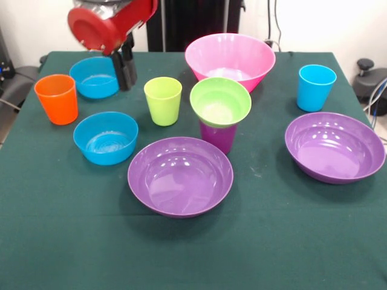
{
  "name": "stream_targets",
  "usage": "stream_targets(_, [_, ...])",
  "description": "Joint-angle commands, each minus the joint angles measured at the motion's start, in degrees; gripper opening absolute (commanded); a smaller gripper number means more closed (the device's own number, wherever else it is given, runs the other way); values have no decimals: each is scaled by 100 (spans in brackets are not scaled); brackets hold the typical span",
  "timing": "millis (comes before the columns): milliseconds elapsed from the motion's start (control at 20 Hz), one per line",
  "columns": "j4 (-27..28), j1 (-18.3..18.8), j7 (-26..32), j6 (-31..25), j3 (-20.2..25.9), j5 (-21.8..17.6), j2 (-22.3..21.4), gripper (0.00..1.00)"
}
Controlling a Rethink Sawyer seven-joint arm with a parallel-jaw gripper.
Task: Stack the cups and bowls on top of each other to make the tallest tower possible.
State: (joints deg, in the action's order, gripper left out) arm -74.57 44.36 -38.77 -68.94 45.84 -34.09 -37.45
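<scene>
Front view is all I have, so I work through it by size. The pink bowl [230,59] stands alone at the far middle of the table [60,241], holding nothing. Two wide purple bowls lie loose: the near purple bowl [180,176] in front of centre, and the right purple bowl [334,147] well off to the side. Two small blue bowls sit on the other side, the front blue bowl [106,138] and the back blue bowl [94,77], each on the cloth by itself. The tower so far is only the green bowl [221,101] perched on the purple cup [217,136], just behind the near purple bowl. The orange cup [57,98], lime cup [163,101] and light blue cup [316,87] stand upright and apart. The gripper [126,69] hangs just beside the back blue bowl; its dark fingers look close together with nothing between them, though I cannot tell for sure how wide they stand. I judge the task barely begun: one placement made, eight pieces unstacked.
</scene>
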Motion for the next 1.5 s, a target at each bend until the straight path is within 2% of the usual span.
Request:
stream_targets(50, [-1197,-407,-1971,632,-658,130,-491,0])
stream_targets(250, [-1420,-564,-2436,997,-799,359,-593,0])
stream_targets(400, [-1527,-663,-2697,1377,-881,456,-528,0])
stream_targets(600, [-1458,-780,-2858,1579,-968,473,-376,0])
stream_targets(750, [-1279,-940,-3060,1662,-1060,436,-161,0])
stream_targets(900, [-855,-1279,-3425,1722,-1276,274,161,0])
stream_targets(1100, [-304,-1650,-3750,1650,-1470,263,493,0])
stream_targets(1250, [-180,-1711,-3723,1651,-1457,380,575,0])
stream_targets(1400, [-281,-1629,-3561,1646,-1366,522,481,0])
stream_targets(1500, [-327,-1602,-3745,1833,-1324,642,420,0])
